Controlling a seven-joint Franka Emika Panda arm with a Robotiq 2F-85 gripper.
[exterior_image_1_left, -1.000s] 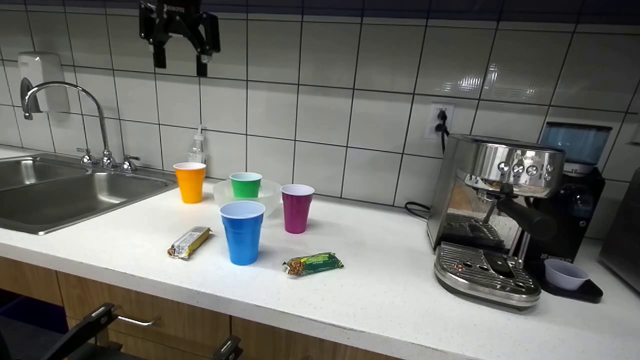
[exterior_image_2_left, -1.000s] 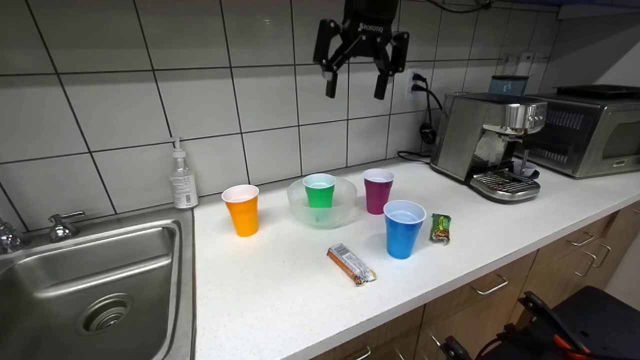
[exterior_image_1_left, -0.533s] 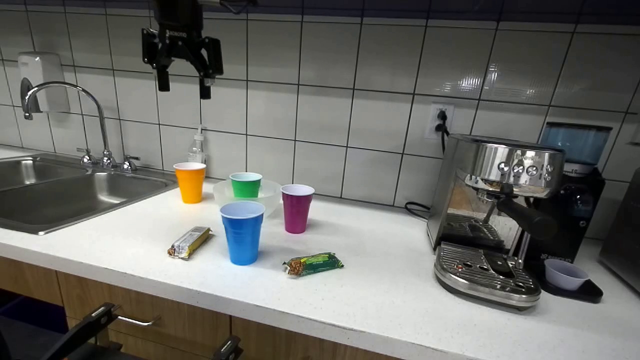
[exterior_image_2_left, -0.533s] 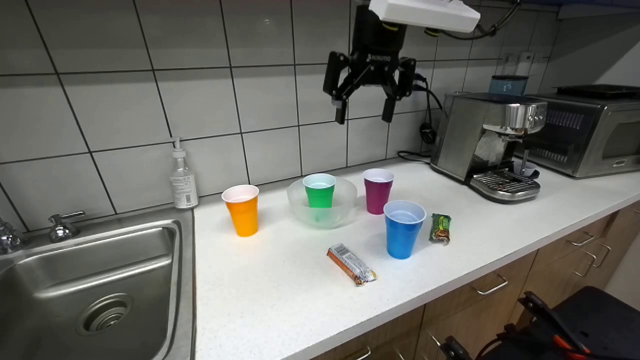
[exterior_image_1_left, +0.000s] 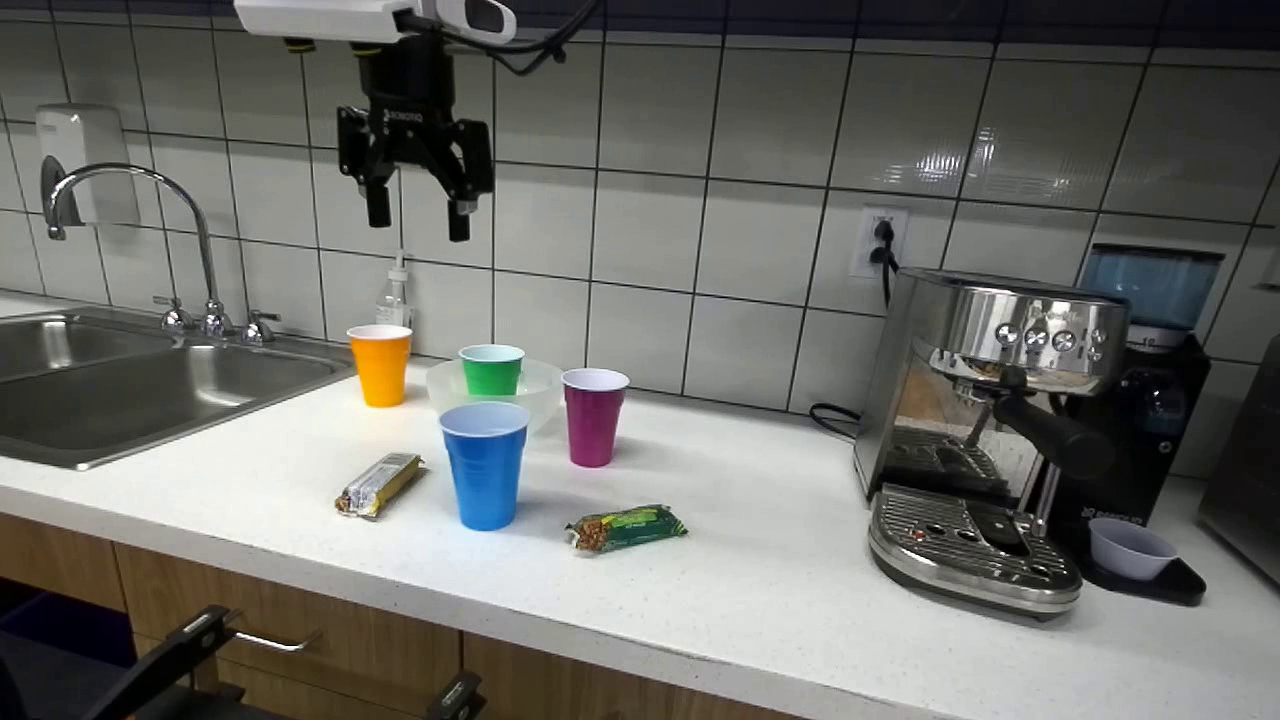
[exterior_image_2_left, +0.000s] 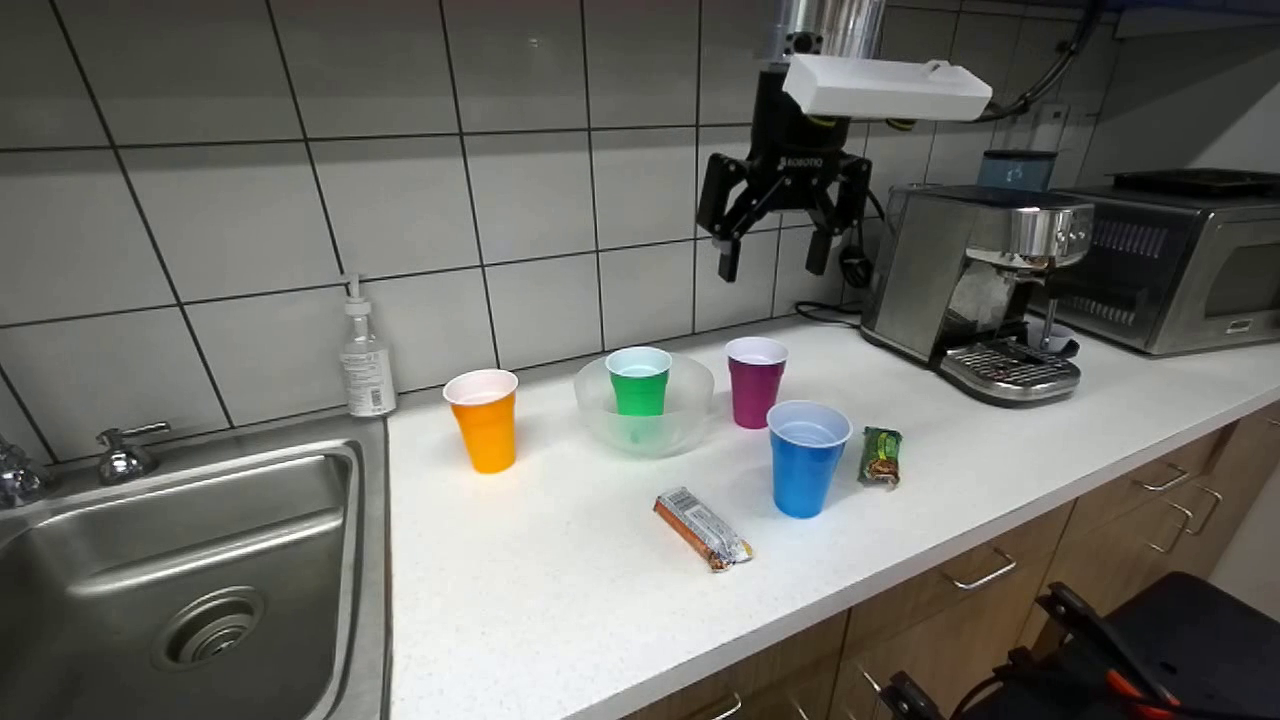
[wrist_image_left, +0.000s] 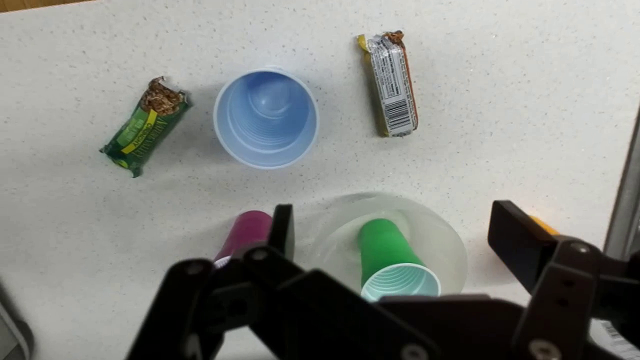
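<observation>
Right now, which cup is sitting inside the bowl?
The green cup: it stands inside the cloudy bowl. The orange cup, purple cup and blue cup stand directly on the counter.

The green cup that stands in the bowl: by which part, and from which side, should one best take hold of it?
Probably from straight above, with the open gripper closing across the upper wall of the green cup, just below its lip. The cup stands upright and this part rises above the rim of the bowl, while the bowl surrounds its lower part.
</observation>
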